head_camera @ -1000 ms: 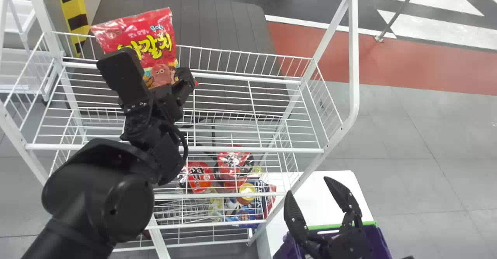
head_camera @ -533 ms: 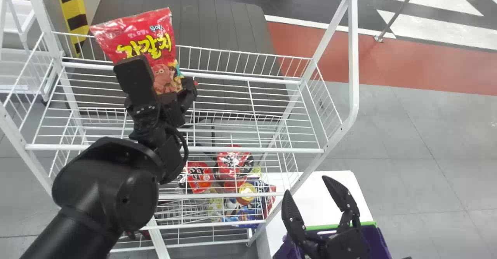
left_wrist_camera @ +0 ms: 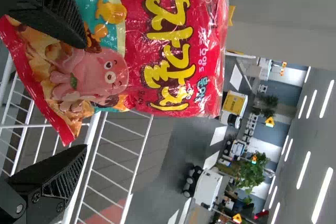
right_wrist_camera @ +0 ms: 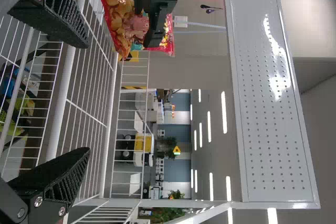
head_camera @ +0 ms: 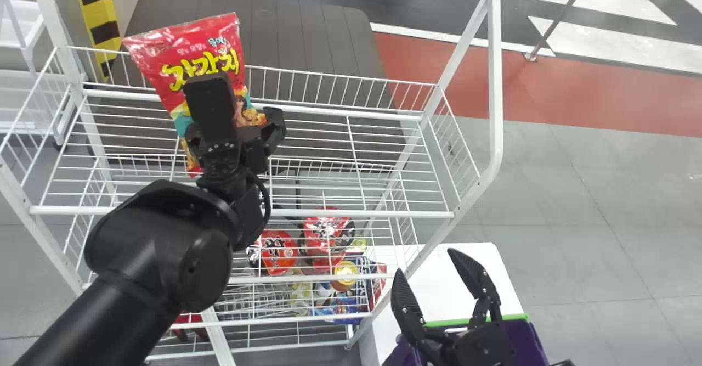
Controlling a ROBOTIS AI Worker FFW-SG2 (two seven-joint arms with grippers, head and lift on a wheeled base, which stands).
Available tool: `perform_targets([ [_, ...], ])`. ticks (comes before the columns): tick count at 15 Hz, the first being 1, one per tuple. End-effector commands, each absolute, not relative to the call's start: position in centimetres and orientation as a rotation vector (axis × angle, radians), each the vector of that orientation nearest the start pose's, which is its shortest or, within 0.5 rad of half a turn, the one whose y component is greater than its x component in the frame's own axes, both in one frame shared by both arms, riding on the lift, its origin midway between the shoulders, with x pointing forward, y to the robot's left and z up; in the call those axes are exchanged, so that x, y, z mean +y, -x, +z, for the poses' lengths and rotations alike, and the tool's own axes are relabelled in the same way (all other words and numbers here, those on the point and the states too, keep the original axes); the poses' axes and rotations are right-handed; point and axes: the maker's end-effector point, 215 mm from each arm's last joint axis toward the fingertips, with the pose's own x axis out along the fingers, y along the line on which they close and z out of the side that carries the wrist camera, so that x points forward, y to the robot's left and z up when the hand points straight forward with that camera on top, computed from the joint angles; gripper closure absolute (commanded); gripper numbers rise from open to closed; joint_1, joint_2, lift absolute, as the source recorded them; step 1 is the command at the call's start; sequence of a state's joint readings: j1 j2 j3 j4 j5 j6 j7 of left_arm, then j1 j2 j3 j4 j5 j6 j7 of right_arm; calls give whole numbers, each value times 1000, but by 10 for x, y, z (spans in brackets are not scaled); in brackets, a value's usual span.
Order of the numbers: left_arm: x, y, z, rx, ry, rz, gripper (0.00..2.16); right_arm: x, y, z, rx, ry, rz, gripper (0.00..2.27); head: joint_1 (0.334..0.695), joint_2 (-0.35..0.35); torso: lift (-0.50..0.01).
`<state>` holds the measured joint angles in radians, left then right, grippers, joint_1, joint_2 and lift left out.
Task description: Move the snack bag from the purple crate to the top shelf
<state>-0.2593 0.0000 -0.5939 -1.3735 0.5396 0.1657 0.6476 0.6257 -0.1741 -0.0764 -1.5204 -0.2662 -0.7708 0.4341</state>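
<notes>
Red snack bag point(head_camera: 211, 37) sits upright at the top shelf point(head_camera: 351, 213), with my left gripper point(head_camera: 236, 130) against it, fingers spread, and my right gripper point(head_camera: 426, 262) parted too.

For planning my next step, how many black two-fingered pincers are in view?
2. The left pincer is at the shiny red snack bag, by the white wire top shelf; the right pincer, open, overlaps the purple plastic crate in the head view.

A white wire rack point(head_camera: 496, 80) holds packages point(head_camera: 278, 251) low down.
</notes>
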Motion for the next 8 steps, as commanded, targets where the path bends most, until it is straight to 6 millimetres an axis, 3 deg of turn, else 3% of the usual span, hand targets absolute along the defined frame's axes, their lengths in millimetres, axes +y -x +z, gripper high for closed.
perform_targets([
  [1,20,-603,-401,329,216,44,157,-256,-326,-418,-111,5,311,124,695,-286,4],
  [8,30,-610,-402,318,185,67,279,-252,-334,-424,-108,-1,321,124,695,-264,4],
])
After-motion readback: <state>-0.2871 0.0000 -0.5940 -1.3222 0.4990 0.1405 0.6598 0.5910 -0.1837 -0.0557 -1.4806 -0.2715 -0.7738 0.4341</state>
